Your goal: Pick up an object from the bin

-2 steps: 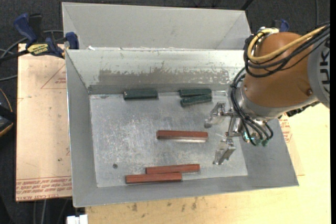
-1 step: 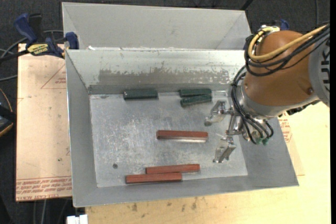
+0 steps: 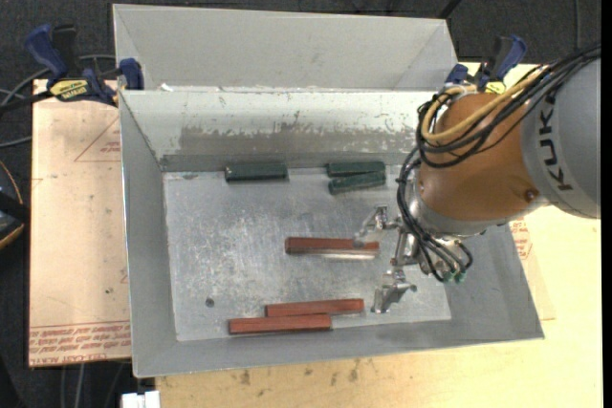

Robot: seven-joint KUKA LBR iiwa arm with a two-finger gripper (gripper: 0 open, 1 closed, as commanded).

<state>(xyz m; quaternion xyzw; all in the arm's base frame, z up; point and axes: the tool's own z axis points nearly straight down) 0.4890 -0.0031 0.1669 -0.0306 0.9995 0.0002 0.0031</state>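
the kuka arm (image 3: 478,172) leans in from the right, its wrist angled down over the grey bin's (image 3: 229,253) right side. the gripper (image 3: 384,261) has its jaws spread apart, upper finger at the right end of the middle red-brown bar (image 3: 325,246).

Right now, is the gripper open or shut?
Open. On the gripper, the two fingers stand well apart, one by the right end of the middle red-brown bar.

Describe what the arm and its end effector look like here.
The arm is a thick, rounded grey link with dark KUKA lettering on its side. A bulbous orange cover wraps the wrist, with yellow and black cables looped over it. The end effector is bare silvery metal with two slim fingers.
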